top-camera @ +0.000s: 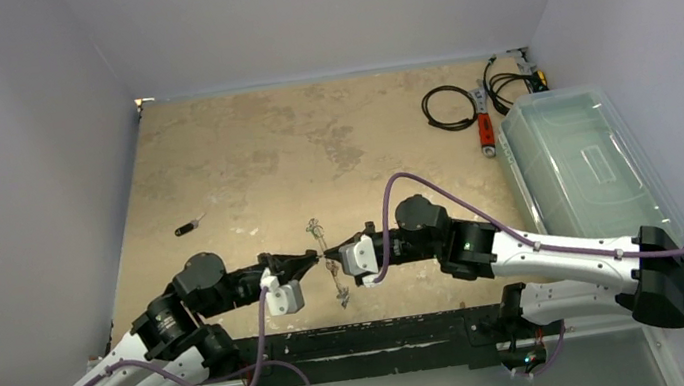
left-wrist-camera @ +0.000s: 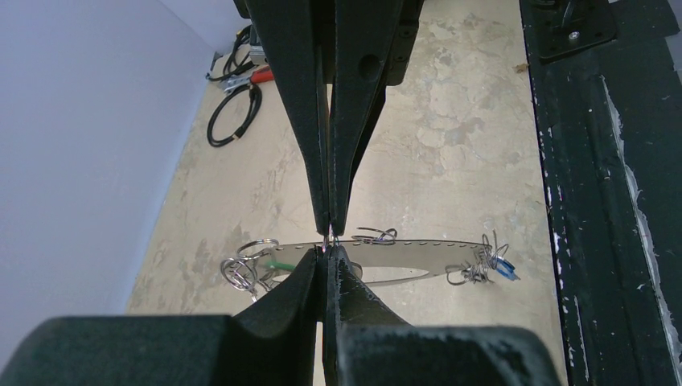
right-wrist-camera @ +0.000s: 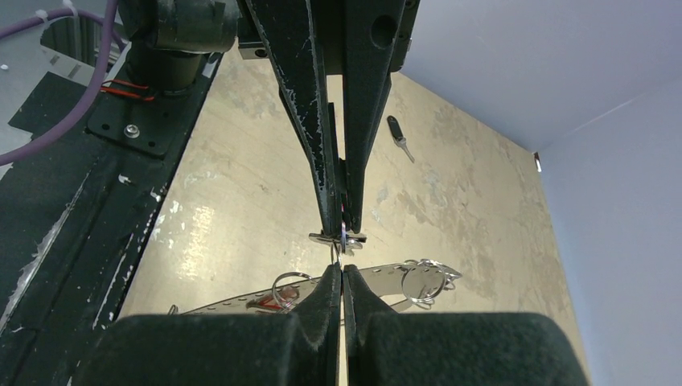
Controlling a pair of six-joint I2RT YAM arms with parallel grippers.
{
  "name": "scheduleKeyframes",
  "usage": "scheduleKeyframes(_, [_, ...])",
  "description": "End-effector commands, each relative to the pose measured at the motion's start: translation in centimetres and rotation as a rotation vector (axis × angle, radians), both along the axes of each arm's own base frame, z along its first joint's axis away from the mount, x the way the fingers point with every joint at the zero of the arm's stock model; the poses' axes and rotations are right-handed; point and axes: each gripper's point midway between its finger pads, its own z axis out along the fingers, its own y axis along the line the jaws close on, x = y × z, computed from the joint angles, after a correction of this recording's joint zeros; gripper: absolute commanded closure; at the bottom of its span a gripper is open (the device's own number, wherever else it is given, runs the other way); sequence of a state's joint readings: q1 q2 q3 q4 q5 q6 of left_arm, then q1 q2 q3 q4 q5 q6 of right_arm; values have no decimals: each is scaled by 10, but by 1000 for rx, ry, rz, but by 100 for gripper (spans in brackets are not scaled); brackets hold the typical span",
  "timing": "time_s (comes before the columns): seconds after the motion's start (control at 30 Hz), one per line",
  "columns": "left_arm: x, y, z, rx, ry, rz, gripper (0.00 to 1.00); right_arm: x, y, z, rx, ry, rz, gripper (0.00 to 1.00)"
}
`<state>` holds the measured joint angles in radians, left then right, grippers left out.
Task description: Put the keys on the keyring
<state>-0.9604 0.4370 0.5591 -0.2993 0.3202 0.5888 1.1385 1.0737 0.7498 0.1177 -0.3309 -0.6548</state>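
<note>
My left gripper [top-camera: 314, 255] and right gripper [top-camera: 329, 252] meet tip to tip well above the table, both shut. In the right wrist view the left gripper [right-wrist-camera: 343, 229] pinches a small silver key [right-wrist-camera: 338, 238] with a red head. The right gripper [right-wrist-camera: 343, 269] pinches a small split ring [right-wrist-camera: 343, 241] that links to the key. The keyring [left-wrist-camera: 418, 256] hangs under the tips, with split rings, a green key [left-wrist-camera: 280, 264] and a blue key [left-wrist-camera: 503, 270] on it. It also shows in the top view [top-camera: 335, 277]. A black key [top-camera: 186, 227] lies alone at the left.
A clear plastic box [top-camera: 581, 164] stands at the right edge. Black coiled cables [top-camera: 447, 107] and a red tool [top-camera: 485, 127] lie at the back right. The black front rail [top-camera: 368, 336] runs just in front of the grippers.
</note>
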Motion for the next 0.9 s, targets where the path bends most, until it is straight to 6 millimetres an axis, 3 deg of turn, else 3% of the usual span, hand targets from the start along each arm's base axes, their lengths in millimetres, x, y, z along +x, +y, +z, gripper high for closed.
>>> scheduleKeyframes(0.0, [-6,-7,22,-52,-40,-54,100,4,6,44,110,-53,-8,100])
scheduleKeyframes(0.87, [-3,-5,17,-49,-33,-35,100,10,-5,59,165,-82,-66,100])
